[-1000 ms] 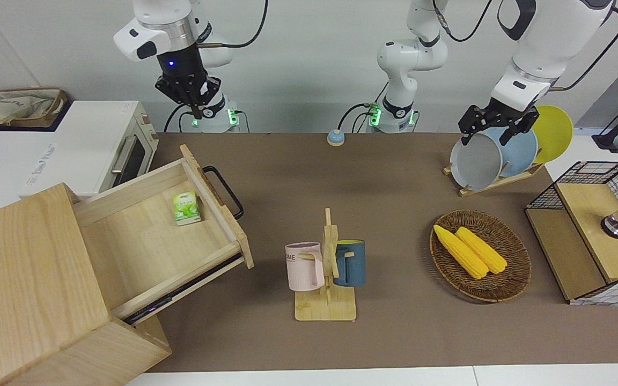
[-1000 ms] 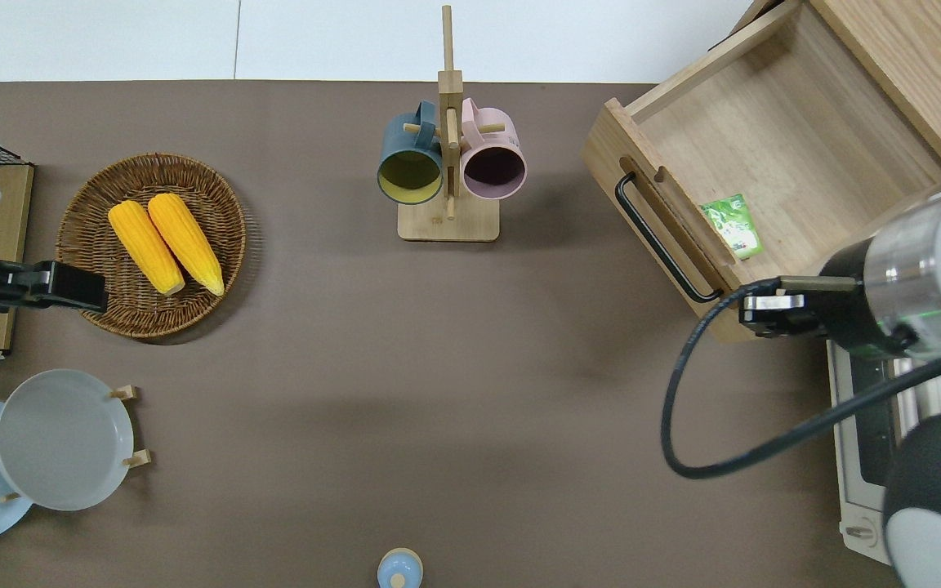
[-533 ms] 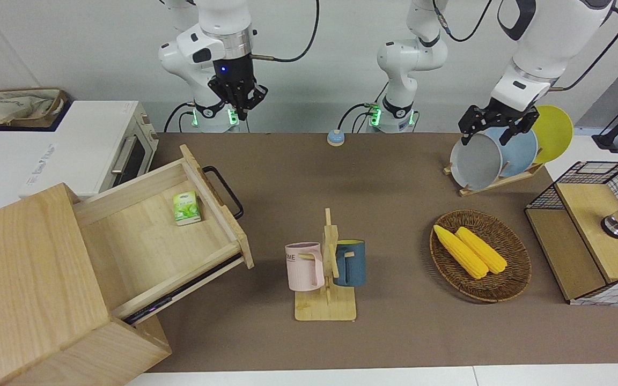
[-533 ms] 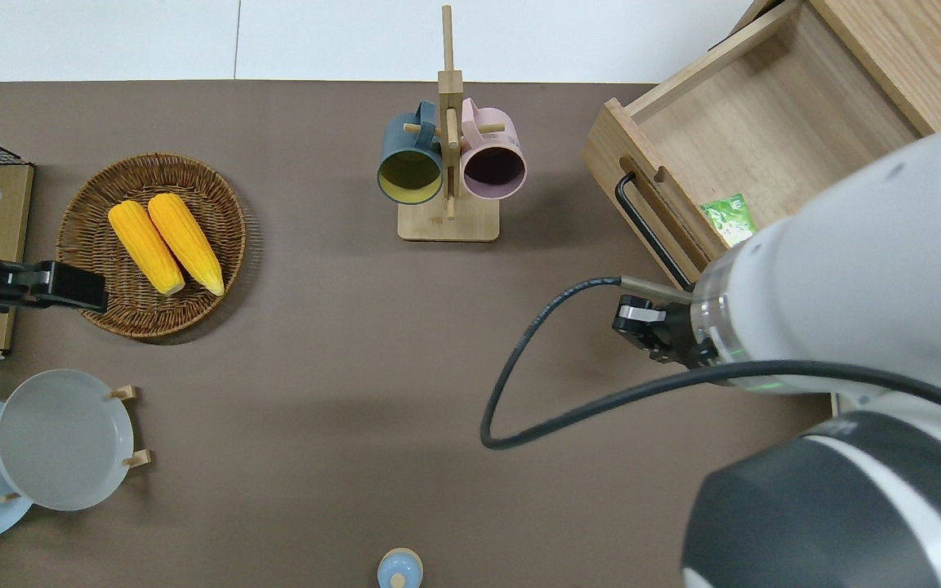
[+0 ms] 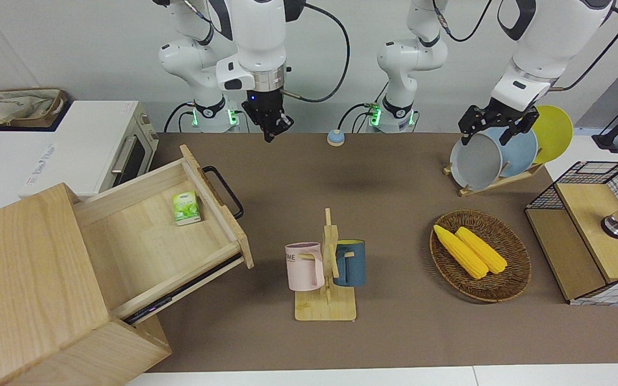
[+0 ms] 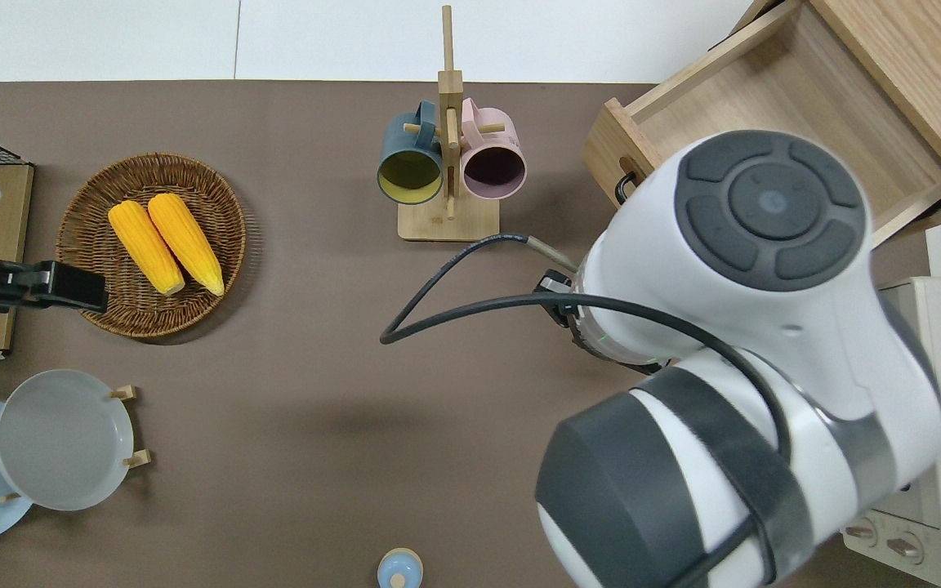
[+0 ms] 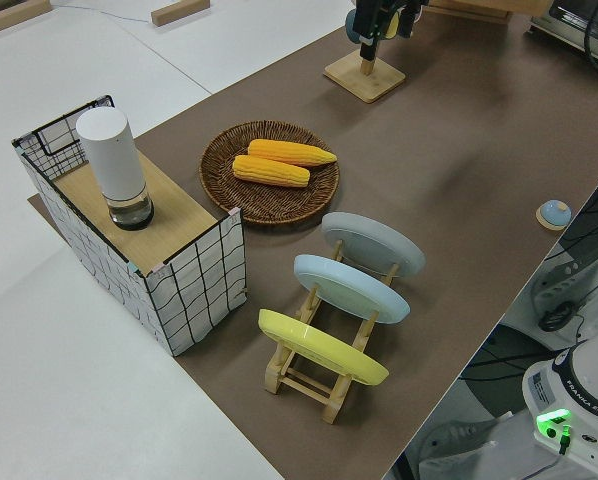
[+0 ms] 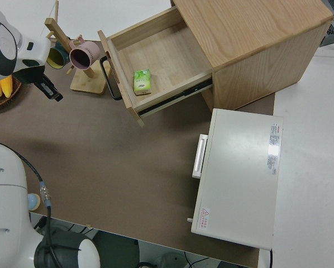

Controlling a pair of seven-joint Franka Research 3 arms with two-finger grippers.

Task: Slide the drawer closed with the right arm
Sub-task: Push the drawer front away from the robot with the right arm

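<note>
Front view: drawer (image 5: pixel 153 236) stands pulled far out of the big pale wooden box (image 5: pixel 24 279) at the right arm's end of the table, its black bar handle (image 5: pixel 224 190) facing the open tabletop. One small green packet (image 5: pixel 186 207) lies inside on the drawer floor, near the front panel; the rest of the drawer floor is bare wood. The right gripper (image 5: pixel 272 127) hangs in the air, apart from the handle; the overhead view puts the wrist over bare brown tabletop between the drawer front and the mug stand (image 6: pixel 448 163). Its fingers look close together and hold nothing. The brown mat between drawer front and mug stand is unobstructed. The mug stand carries two mugs, one pink (image 5: pixel 304 266) and one dark blue (image 5: pixel 350 262). A wicker basket (image 5: pixel 507 284) holds two corn cobs (image 5: pixel 469 249). A plate rack (image 7: pixel 324 360) holds three plates: grey, light blue, yellow. A white toaster oven (image 8: pixel 239 173) sits beside the wooden box, nearer to the robots. The left gripper (image 5: pixel 494 124) is parked; its fingers are apart.
</note>
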